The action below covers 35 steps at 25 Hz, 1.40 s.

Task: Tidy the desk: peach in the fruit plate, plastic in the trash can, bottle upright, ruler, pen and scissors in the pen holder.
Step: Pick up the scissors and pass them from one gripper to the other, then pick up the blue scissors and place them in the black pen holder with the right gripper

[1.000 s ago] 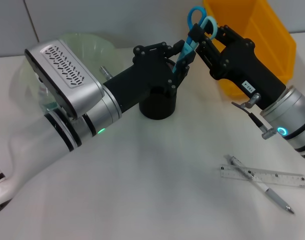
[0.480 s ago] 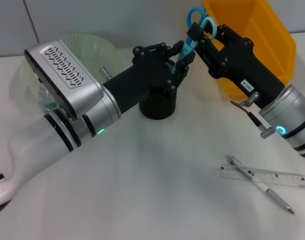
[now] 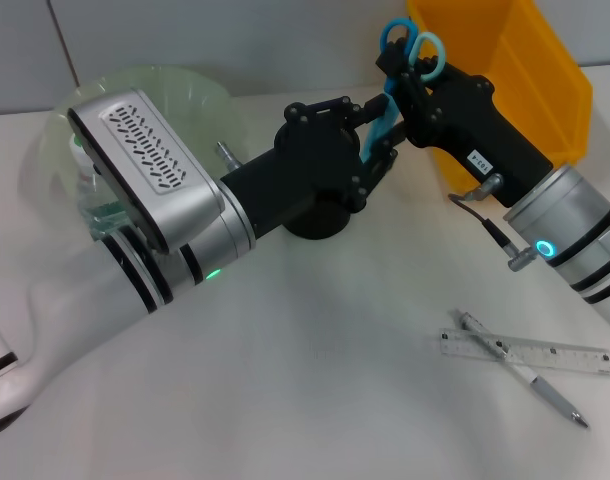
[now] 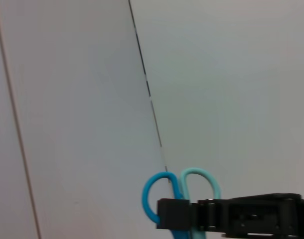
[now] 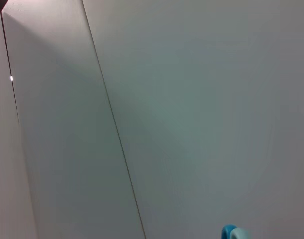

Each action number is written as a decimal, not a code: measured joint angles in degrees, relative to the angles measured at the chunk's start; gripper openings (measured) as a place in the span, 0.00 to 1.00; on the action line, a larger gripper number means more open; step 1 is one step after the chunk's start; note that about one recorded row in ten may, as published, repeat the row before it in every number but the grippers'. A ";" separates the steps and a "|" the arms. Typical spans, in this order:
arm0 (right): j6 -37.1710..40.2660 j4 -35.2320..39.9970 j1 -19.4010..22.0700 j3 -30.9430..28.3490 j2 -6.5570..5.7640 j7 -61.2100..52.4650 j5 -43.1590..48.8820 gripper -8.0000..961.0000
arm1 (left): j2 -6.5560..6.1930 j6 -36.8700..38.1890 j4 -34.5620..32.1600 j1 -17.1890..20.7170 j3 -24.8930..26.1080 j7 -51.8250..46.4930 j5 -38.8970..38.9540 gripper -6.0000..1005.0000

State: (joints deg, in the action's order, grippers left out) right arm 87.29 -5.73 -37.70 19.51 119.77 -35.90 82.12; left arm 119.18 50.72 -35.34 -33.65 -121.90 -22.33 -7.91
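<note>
I am holding the scissors (image 3: 397,78) upright with my left claw, the right still closing on them, so the blades can go down into the pen holder (image 3: 318,215), the black cup mostly hidden behind my left wrist. My right gripper (image 3: 405,75) is still closing on them at the base of the two blue loops, which stick up free above the fingers, in front of the yellow bin (image 3: 545,70). My left gripper (image 3: 373,135) is closed around the lower shaft above the cup, steadying the blades; I judge it pressed on them, though the contact is partly hidden. The handover or joint lowering looks unfinished: the scissors are above the holder, not yet standing inside it.

Counting what I can see: one pair of scissors, one holder, one bin, one clear fruit plate (image 3: 200,95) at far left. Near right on the table, one ruler (image 3: 545,353) and one pen (image 3: 530,382) are lying crossed, touching, waiting.
</note>
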 joint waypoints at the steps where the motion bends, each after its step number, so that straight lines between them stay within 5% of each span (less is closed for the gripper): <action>1: -0.01 -0.17 -0.09 -0.15 0.01 0.42 0.00 0.18 | 0.00 0.07 -0.27 -0.08 -0.85 0.93 0.00 0.35; 9: 0.95 0.26 0.20 -0.32 -0.10 0.49 -0.04 0.10 | 0.00 0.14 -0.69 0.12 -1.27 1.25 0.00 0.36; 14: 1.17 1.40 0.70 -0.69 -0.38 0.16 -0.10 0.10 | 0.00 0.13 -0.63 0.97 -0.62 1.25 0.07 0.60; 18: 0.83 3.56 0.97 -0.94 -0.39 -0.11 -0.18 0.10 | 0.00 0.12 -0.45 2.29 0.21 1.24 0.11 0.62; 22: -0.85 6.67 0.09 -0.26 -0.51 -2.14 -0.23 0.10 | -0.16 1.11 -1.46 5.78 0.76 1.23 0.12 0.66; 26: -4.45 9.11 -2.30 2.80 -0.44 -3.59 0.10 0.10 | -0.49 10.97 -2.06 16.24 3.06 1.23 -0.02 0.71; 35: -7.34 8.26 -5.95 4.70 -0.11 2.13 0.32 0.10 | -0.66 17.96 -0.71 23.30 4.51 1.25 -0.29 0.74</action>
State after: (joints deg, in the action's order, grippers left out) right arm 79.95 2.53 -43.66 24.21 119.65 -33.77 82.45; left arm 118.52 68.67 -36.05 -10.34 -117.39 -21.08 -8.20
